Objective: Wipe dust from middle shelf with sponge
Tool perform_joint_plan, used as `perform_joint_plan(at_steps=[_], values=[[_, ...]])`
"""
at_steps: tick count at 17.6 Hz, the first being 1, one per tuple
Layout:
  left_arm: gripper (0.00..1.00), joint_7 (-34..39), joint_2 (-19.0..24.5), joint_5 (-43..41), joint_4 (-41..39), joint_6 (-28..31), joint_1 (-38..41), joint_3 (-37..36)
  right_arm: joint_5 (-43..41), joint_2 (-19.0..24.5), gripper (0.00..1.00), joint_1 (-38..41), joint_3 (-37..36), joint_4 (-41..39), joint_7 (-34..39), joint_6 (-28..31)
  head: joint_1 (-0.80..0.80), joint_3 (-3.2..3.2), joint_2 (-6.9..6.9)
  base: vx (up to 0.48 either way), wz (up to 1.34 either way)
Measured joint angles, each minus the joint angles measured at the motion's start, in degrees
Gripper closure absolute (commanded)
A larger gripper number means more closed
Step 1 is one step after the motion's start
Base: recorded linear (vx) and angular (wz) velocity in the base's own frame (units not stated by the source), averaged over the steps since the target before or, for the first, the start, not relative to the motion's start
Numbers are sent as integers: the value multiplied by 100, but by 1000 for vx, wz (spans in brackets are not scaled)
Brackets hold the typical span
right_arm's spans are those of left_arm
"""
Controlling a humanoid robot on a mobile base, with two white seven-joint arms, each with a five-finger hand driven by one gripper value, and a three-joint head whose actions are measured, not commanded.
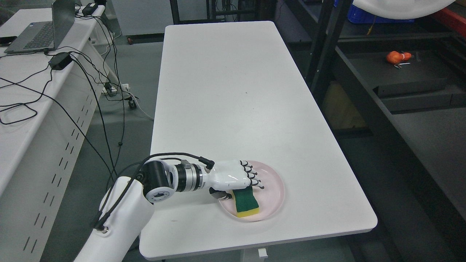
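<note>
While the sponge (247, 202) lies in the pink plate (275, 182), left hand (233, 176) fingers (255, 180) curl over it.

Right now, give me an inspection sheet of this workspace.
Surface: white table, bare apart from the plate.
Job's things: green and yellow sponge in the pink plate at the table's near edge.
Clutter: orange object on the dark shelf at right.
Hands: left robot hand over the plate, fingers curled around the sponge; right not in view.
Cables: black cables hanging off the left desk; one black cable along the left wrist.
Surroundings: laptop on the left desk, grey floor.
</note>
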Motion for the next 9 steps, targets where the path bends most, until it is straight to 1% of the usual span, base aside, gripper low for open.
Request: perform_joint_plan(at_steps=[3, 5, 9], values=[[13, -4, -21, -9, 94, 0, -8, 0, 0, 0, 0, 1, 0, 0, 0, 0, 0, 0, 0, 0, 0], [16, 3, -34, -10, 151, 0, -14, -1, 0, 0, 0, 2, 0, 0, 0, 0, 0, 0, 0, 0, 0], [27, 2, -54, -12, 258, 0, -14, 6, 0, 0, 0, 2, 0, 0, -1, 0, 0, 0, 0, 0, 0]])
